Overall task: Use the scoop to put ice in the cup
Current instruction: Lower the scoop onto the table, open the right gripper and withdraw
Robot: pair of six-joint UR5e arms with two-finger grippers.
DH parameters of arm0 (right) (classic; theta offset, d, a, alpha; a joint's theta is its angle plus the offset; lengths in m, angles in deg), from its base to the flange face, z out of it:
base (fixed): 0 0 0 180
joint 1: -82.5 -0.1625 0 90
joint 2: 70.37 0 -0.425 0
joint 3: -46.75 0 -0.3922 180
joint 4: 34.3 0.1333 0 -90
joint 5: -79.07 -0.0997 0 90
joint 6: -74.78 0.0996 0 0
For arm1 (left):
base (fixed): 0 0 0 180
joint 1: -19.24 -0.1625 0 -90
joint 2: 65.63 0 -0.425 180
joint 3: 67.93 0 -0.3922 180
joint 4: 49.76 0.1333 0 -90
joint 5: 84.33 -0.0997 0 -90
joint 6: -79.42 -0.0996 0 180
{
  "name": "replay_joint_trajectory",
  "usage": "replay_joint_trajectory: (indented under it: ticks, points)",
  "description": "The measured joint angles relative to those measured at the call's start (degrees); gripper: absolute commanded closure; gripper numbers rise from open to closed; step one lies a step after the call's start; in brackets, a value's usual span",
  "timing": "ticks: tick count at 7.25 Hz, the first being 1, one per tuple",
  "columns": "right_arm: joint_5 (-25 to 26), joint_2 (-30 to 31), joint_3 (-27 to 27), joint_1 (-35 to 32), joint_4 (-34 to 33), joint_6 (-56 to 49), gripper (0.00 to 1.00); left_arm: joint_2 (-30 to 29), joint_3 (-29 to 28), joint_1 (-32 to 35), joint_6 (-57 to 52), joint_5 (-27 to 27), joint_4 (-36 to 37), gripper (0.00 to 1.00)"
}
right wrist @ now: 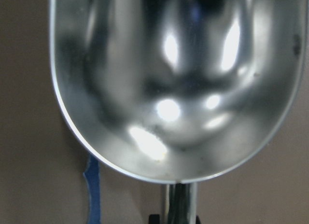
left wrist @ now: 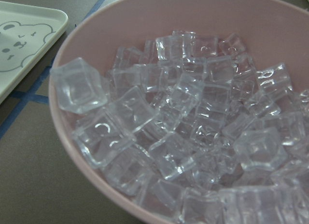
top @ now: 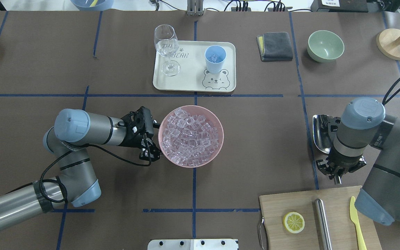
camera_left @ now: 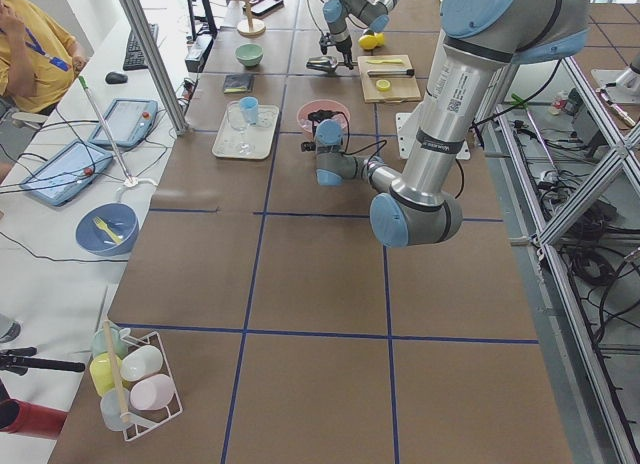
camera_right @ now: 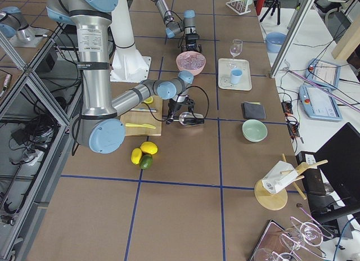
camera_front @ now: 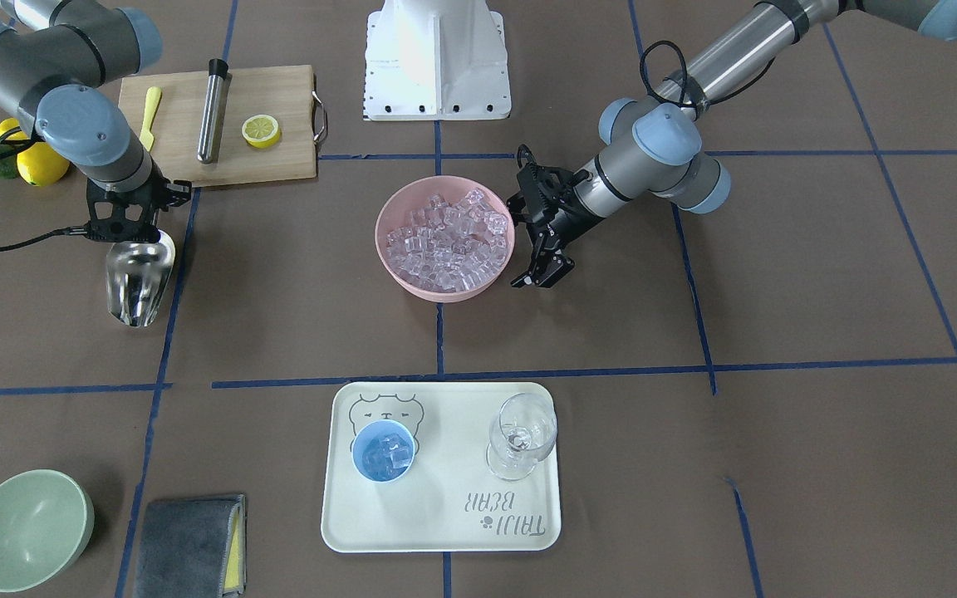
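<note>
The steel scoop (camera_front: 138, 282) is empty and lies low over the table on my right side; it also shows in the overhead view (top: 319, 137). Its trough fills the right wrist view (right wrist: 169, 89). My right gripper (camera_front: 125, 224) is opening around its thin handle (right wrist: 181, 204). The light-blue cup (camera_front: 383, 451) stands on the tray and holds a few ice cubes. More ice (camera_front: 445, 237) fills a pink bowl (camera_front: 445, 292) at the table's middle. My left gripper (camera_front: 541, 276) is open and empty, fingers pointing down just outside that bowl's rim.
A cream tray (camera_front: 445, 515) also carries a clear wine glass (camera_front: 520, 436). A cutting board (camera_front: 279, 166) with a lemon half, a steel cylinder and a yellow knife lies behind my right gripper. Lemons (camera_front: 40, 162), a green bowl (camera_front: 26, 527) and a grey cloth (camera_front: 188, 544) lie on that side.
</note>
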Motion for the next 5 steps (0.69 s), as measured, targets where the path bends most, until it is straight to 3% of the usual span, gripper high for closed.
replay_joint_trajectory:
  ticks: [3, 5]
  points:
    - [0.3, -0.7, -0.2, -0.7, 0.1, 0.1, 0.00, -0.2, 0.0, 0.0, 0.0, -1.2, 0.0, 0.00]
    - [3.5, -2.2, -2.5, -4.2, 0.1, -0.2, 0.00, -0.2, 0.0, 0.0, 0.0, -1.5, 0.0, 0.00]
